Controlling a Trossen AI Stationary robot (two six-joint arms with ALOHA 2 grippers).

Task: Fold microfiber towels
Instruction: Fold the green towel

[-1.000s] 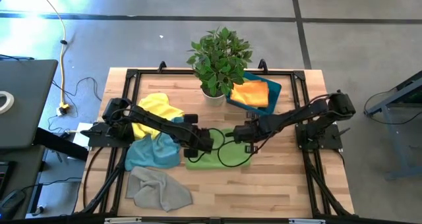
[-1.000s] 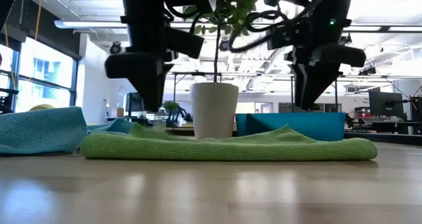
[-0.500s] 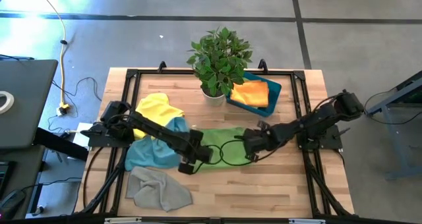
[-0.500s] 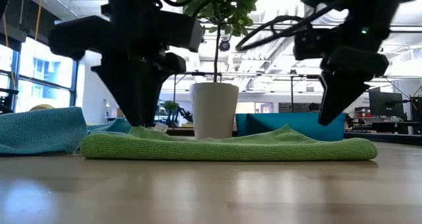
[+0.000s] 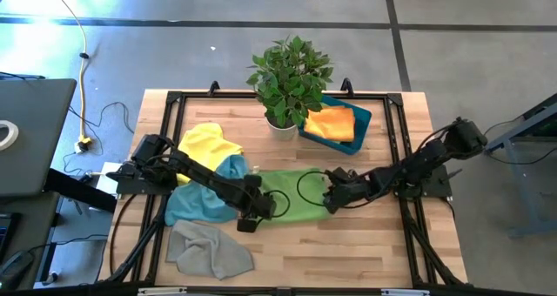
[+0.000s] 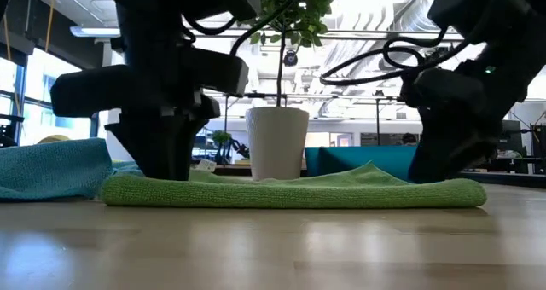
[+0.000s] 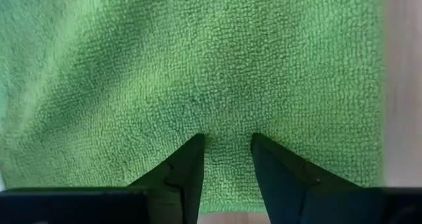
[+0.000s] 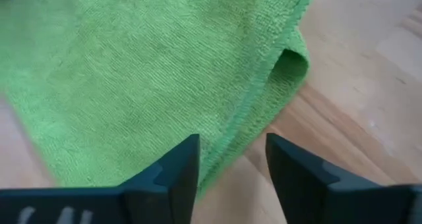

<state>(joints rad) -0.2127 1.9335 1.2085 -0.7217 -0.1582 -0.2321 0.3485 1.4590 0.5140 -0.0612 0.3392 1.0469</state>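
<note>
A green microfiber towel [image 5: 283, 187] lies flat on the wooden table [image 5: 374, 244], and its right end looks doubled over [image 8: 290, 62]. My left gripper [image 7: 227, 141] points down at the towel's near left part [image 6: 136, 188], open. My right gripper [image 8: 232, 148] slants down at the towel's right end [image 6: 461, 190], open, with the towel's edge between its fingers. Yellow [image 5: 209, 142], light blue [image 5: 202, 205] and grey [image 5: 209, 251] towels lie at the left. An orange one [image 5: 332, 122] sits in the teal bin [image 5: 361, 115]. My left gripper's fingertips [image 7: 196, 145] stand from above at the green towel's surface, a short way in from its near edge [image 7: 217, 204]. I cannot tell whether they touch it. My right gripper's fingers [image 8: 186, 155] stand on either side of the towel's right edge [image 8: 227, 141], slanting down from the right. I cannot tell whether they touch it.
A potted plant [image 5: 290, 74] in a white pot [image 6: 277, 143] stands just behind the green towel, with the teal bin to its right. Black cables loop over the towel [image 5: 309, 189]. Bare wood lies along the near edge and at the right.
Both grippers have come down onto the green towel. My left gripper has gone toward the near edge and tipped steeper. My right gripper has gone toward the near edge and rolled at the wrist. The towel has not moved.
</note>
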